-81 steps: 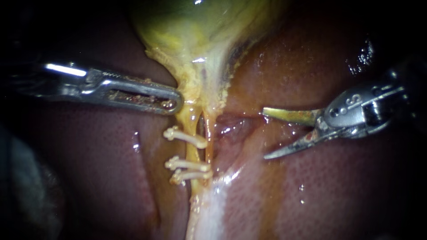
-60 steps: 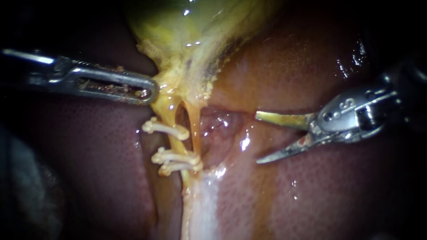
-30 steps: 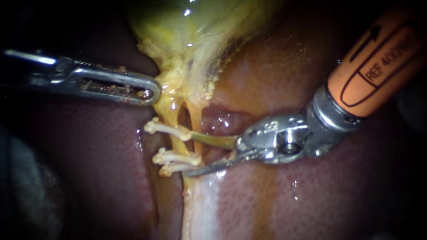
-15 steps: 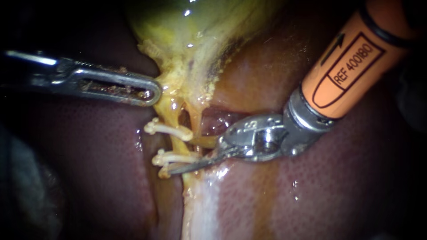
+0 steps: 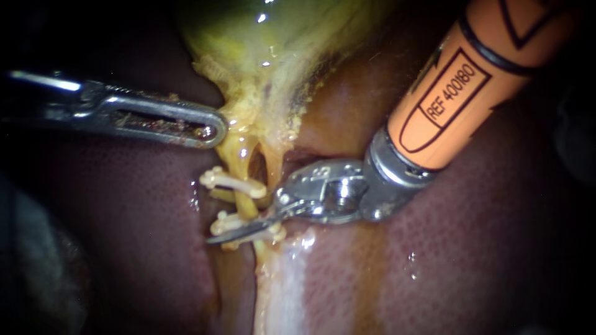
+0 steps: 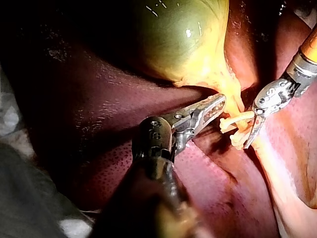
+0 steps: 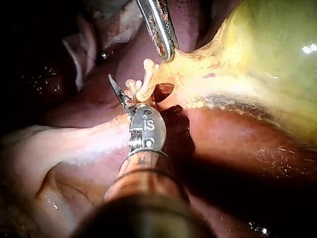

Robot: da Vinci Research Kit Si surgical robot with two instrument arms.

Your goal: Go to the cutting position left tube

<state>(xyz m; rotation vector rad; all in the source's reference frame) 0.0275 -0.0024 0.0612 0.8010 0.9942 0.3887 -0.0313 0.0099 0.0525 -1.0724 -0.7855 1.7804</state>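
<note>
Below the yellow-green gallbladder [image 5: 267,37] two thin yellow tubes run down side by side. The left tube [image 5: 246,206] carries one white clip [image 5: 233,182] higher up and two clips [image 5: 222,222] lower down. My right instrument [image 5: 211,217], with blades at its tip, is open. One blade lies over the lower clips, the other behind the tube, which passes between them in the gap between the clips. My left instrument [image 5: 208,129] is shut on the gallbladder's neck and holds it to the left. The left wrist view shows the same grip [image 6: 217,103].
Dark red liver [image 5: 124,223] lies on both sides of the tubes. A pale white band of tissue [image 5: 282,291] runs down below the clips. The right instrument's orange shaft [image 5: 472,80] crosses the upper right. The right tube [image 5: 274,170] sits just beside the blades' hinge.
My right instrument has come in from the right over the liver, blades open, and now straddles the left tube between the clips. My left instrument drew the gallbladder's neck leftward early, then held still.
</note>
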